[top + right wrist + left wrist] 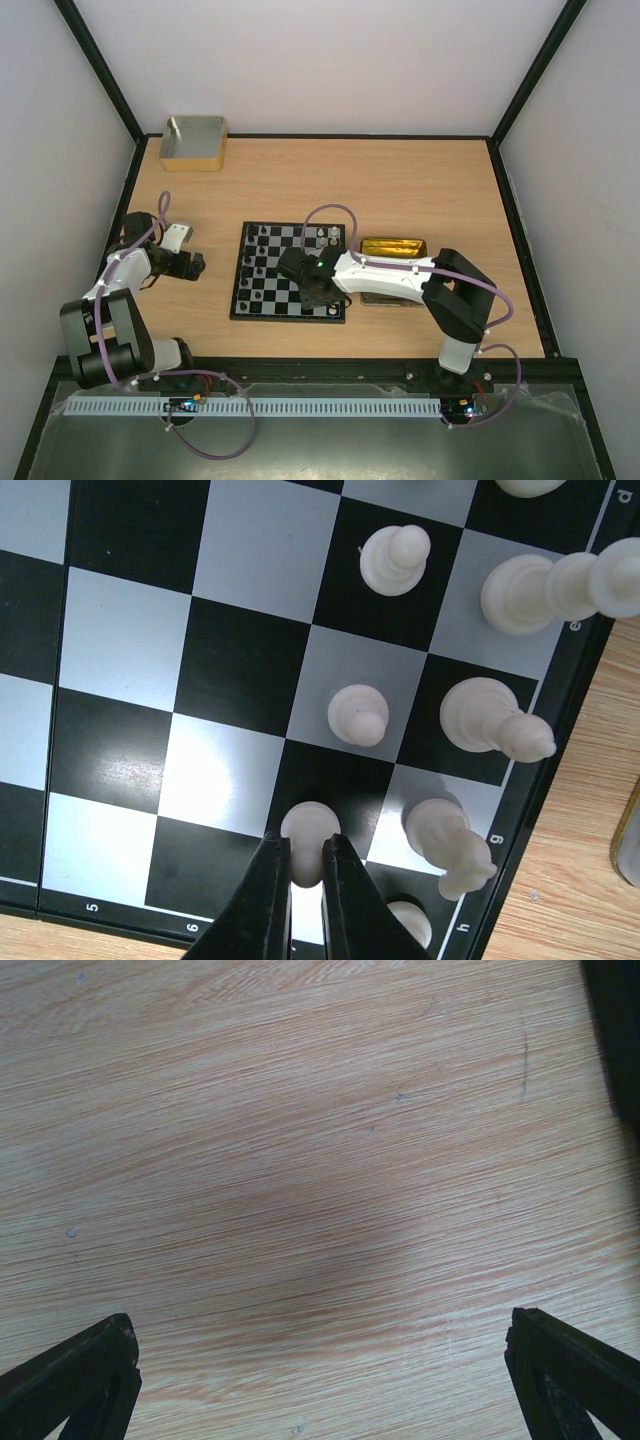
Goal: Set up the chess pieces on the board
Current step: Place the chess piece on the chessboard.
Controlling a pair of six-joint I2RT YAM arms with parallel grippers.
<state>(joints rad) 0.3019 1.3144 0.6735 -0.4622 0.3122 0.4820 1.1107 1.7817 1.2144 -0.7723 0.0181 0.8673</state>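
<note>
- Tabletop of pale wood-grain laminate [400, 180] carries a small, flat, square chessboard with black and pale grey checks and a thin black border [262, 302] near its middle.
- A shiny gold rectangular tin [393, 246] lies just beside the chessboard's right edge, partly under the right arm. A grey box with a tan rim [193, 141] sits well apart in the far left corner.
- The right gripper [305, 845] is clenched on a cream-white pawn [310, 818]. Its slim black fingertips pinch the pawn from both sides near the numbered border.
- Neighbours crowd that spot. A cream-white knight [448, 845] stands just beside the pawn on the right, a second small cream-white pawn [358, 715] stands beyond it, and what looks like a bishop [495, 720] stands by the lettered border. None touches the fingers.
- Tiny black chessmen [250, 262] line the chessboard's left side in the top view, too small to tell apart.
- The left gripper [320, 1318] is released, its matte black fingers [80, 1385] spread wide over bare tabletop, left of the chessboard and apart from it.
- The cream pieces are smooth and rounded, and the pale squares are glossy, one showing a soft glare.
</note>
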